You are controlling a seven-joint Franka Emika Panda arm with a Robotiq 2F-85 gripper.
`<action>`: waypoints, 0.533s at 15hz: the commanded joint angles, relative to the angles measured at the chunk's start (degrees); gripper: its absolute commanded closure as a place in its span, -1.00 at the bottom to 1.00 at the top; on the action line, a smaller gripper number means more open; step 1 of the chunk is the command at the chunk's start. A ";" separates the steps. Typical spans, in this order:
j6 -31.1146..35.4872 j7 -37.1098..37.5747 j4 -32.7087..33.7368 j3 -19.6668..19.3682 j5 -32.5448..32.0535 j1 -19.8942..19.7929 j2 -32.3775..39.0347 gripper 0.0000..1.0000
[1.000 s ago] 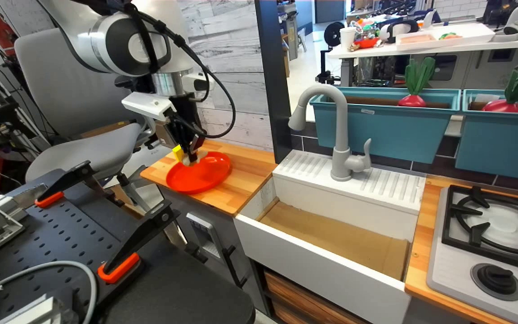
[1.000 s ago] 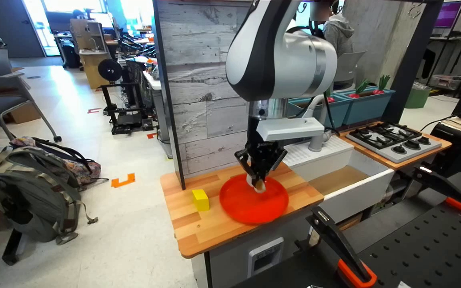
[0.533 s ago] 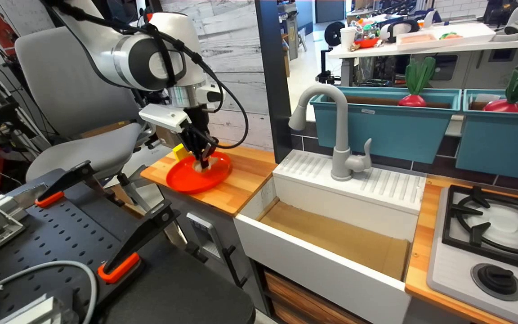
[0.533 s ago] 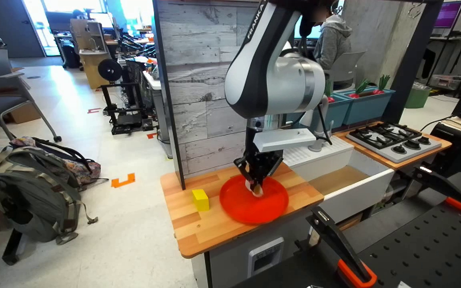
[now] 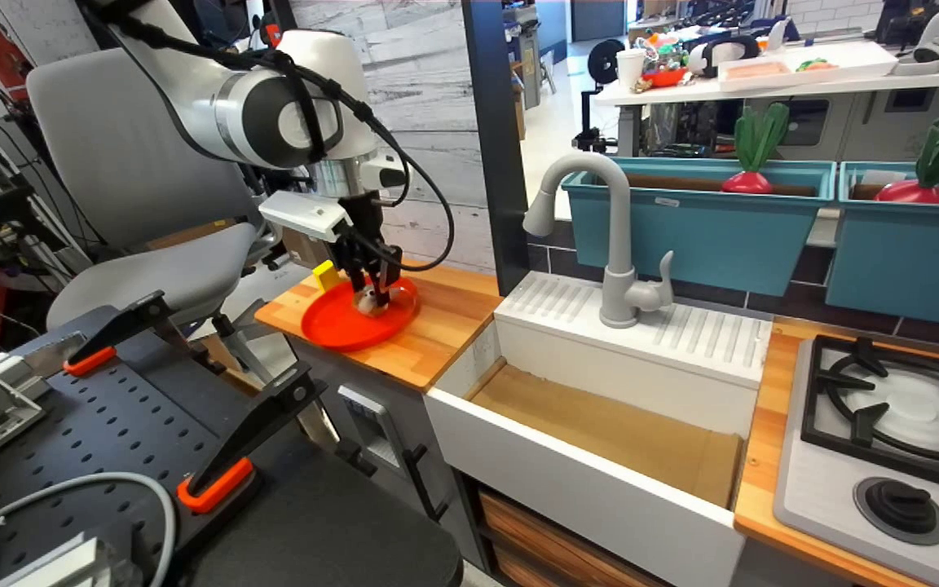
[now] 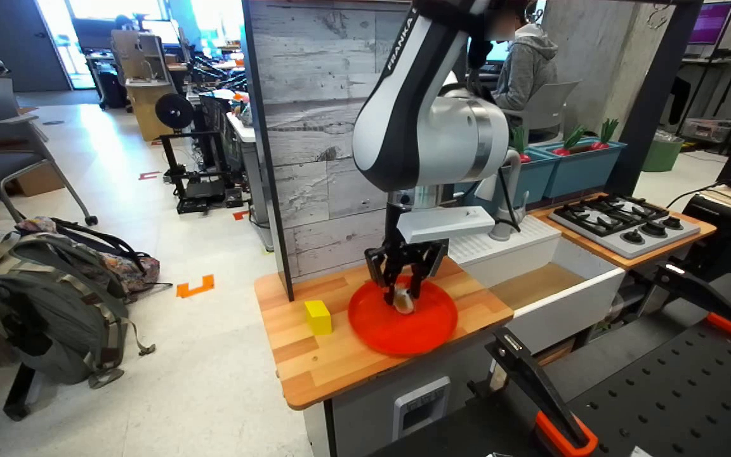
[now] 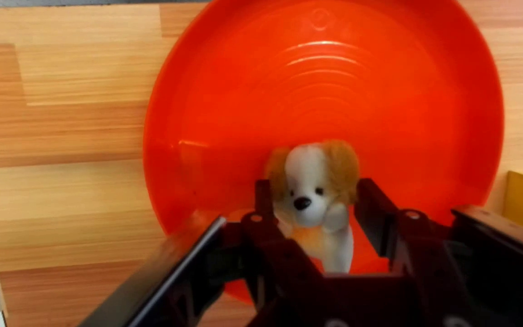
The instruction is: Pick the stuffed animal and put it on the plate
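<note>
The stuffed animal (image 7: 308, 181) is a small white-and-tan toy dog with a black nose. It rests on the orange-red plate (image 7: 325, 109), toward the lower part of it in the wrist view. The toy also shows in both exterior views (image 5: 369, 304) (image 6: 405, 305), partly hidden by the fingers. The plate lies flat on the wooden counter in both exterior views (image 5: 335, 330) (image 6: 372, 327). My gripper (image 7: 314, 190) is open and low over the plate, its fingers on either side of the toy. A gap shows between the toy and the right-hand finger in the wrist view.
A yellow block (image 6: 318, 318) stands on the wooden counter (image 6: 302, 374) beside the plate. A wood-plank wall panel (image 6: 327, 158) rises behind the plate. A white sink (image 5: 584, 481) with a grey faucet (image 5: 618, 236) adjoins the counter, with a stove (image 5: 885, 456) beyond it.
The gripper moved down above the plate with the toy held. Its fingers have since opened, and the toy now sits on the plate between them.
</note>
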 commanded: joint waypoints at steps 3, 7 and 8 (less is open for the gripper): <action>6.36 0.74 -16.27 0.61 -3.16 2.59 -15.02 -0.96; 5.58 0.58 -15.34 1.37 -3.68 2.41 -14.95 -0.99; 5.61 0.58 -16.58 1.38 -3.78 2.48 -16.17 -1.00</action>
